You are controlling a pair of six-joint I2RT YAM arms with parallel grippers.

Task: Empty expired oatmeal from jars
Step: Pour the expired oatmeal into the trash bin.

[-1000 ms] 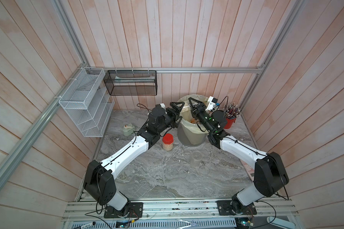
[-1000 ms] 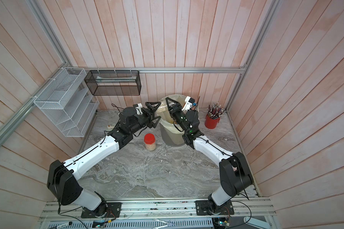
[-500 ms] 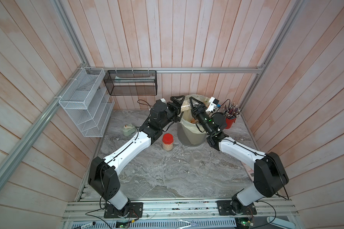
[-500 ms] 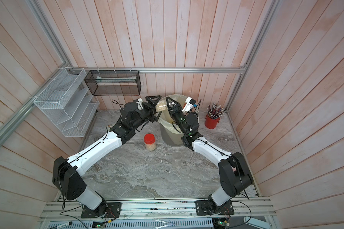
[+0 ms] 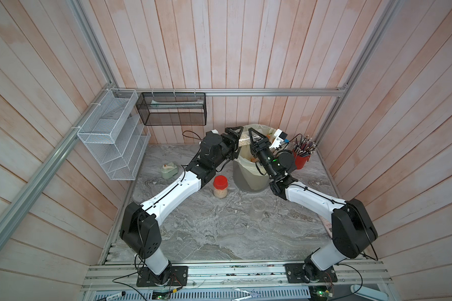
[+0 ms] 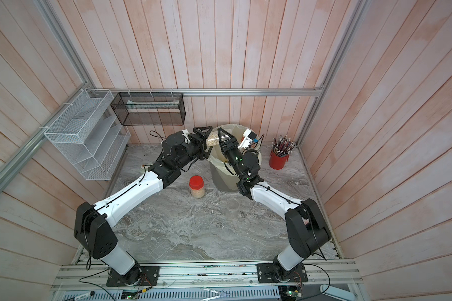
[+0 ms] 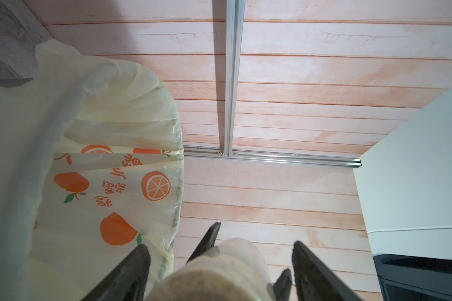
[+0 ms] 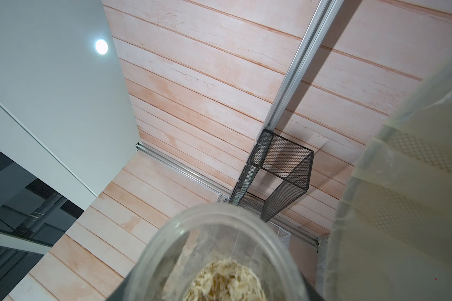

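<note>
A clear jar (image 5: 243, 140) part full of oatmeal (image 8: 225, 281) hangs tilted over the grey bin (image 5: 245, 179), its mouth open. My right gripper (image 5: 251, 131) is shut on it. My left gripper (image 7: 219, 246) straddles the same jar (image 7: 219, 281) from the other side, open, its fingers (image 7: 138, 263) a little apart from the wall. In both top views a jar with a red lid (image 5: 220, 186) and oatmeal inside stands on the table beside the bin. An empty clear jar (image 5: 257, 208) stands nearer the front.
The bin's yellowish liner (image 7: 89, 104) has an orange print (image 7: 110, 187). A red pencil cup (image 5: 302, 159) stands right of the bin. A black mesh basket (image 5: 171, 109) and a white wire rack (image 5: 110, 135) hang on the walls. A clear lid (image 5: 240, 228) lies on the table.
My left gripper has risen and moved in around the jar that the right gripper holds, and its jaws have narrowed. The right arm and jar have barely shifted.
</note>
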